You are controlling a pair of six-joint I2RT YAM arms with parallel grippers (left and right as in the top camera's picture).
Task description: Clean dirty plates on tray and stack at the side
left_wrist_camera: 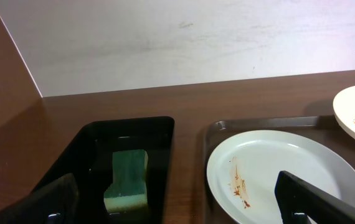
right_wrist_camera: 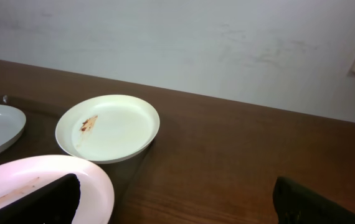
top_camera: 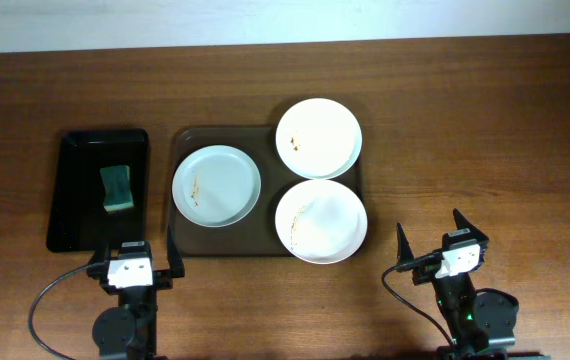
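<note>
**Three smeared plates sit on the brown tray**

The brown tray (top_camera: 225, 242) is big, dark and flat, with round corners and a low rim. It lies on a wooden table (top_camera: 485, 120) that has fine lines in the wood.

Three round, shallow, smooth white plates are on the tray, and none lies on top of another.
- The bluish plate (top_camera: 216, 186) is at the tray's left end. It has a thin brown streak on its left part.
- The far plate (top_camera: 318, 138) is at the tray's right end and sticks out over the far rim. It has a few small brown spots.
- The near plate (top_camera: 321, 221) is also at the right end and pokes out over the near rim. A faint brown line runs along its left side.

The far and near plates sit right next to each other, and I cannot tell if they touch.

Just left of the brown tray is a smaller, shiny black tray (top_camera: 75, 200) with a green sponge (top_camera: 117, 188) in it.

The left gripper (top_camera: 133, 262) is by the brown tray's near left corner. Its two fingers are spread wide and hold nothing. The right gripper (top_camera: 432, 235) is off the tray's near right corner, also spread wide and holding nothing.
</note>
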